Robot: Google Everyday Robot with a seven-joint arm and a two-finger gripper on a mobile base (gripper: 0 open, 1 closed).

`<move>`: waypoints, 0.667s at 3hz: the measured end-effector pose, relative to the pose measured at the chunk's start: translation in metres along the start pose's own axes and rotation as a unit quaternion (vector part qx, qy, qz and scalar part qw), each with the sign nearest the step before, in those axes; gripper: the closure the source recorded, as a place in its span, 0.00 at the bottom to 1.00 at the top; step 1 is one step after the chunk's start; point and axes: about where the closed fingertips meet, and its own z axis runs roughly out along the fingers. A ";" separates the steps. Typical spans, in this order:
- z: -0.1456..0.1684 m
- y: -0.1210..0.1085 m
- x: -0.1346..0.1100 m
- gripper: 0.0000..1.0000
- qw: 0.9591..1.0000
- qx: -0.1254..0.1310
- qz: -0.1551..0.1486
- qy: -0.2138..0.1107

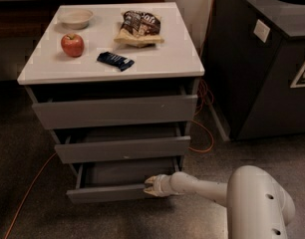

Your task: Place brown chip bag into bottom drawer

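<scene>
While the bottom drawer (110,193) stands pulled out with its shallow grey interior showing, the gripper (152,186) sits low at the right part of that drawer's front, at its upper edge. It appears to touch the front, but it is not clamped on the edge: its jaws are opening. The arm (202,187) runs in from the lower right, roughly level with the drawer front. Task item: the brown chip bag (139,28) lies on the white cabinet top (162,59), toward the back right, well apart from the gripper and above all three drawers. On the same top: a red apple (72,45) at left, a shallow pale bowl (76,18) behind it near the back-left corner, and a small dark-blue wrapped bar (115,60) between apple and bag, nearer the front. The middle drawer (122,149) and top drawer (115,111) each stand slightly out. An orange cable (28,190) trails over the floor left of the cabinet. A dark bin (262,59) stands to the cabinet's right.
</scene>
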 end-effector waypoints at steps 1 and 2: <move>-0.017 0.016 -0.019 0.05 1.000 0.007 -0.001 -0.009; -0.044 0.039 -0.050 0.00 1.000 0.020 -0.003 -0.023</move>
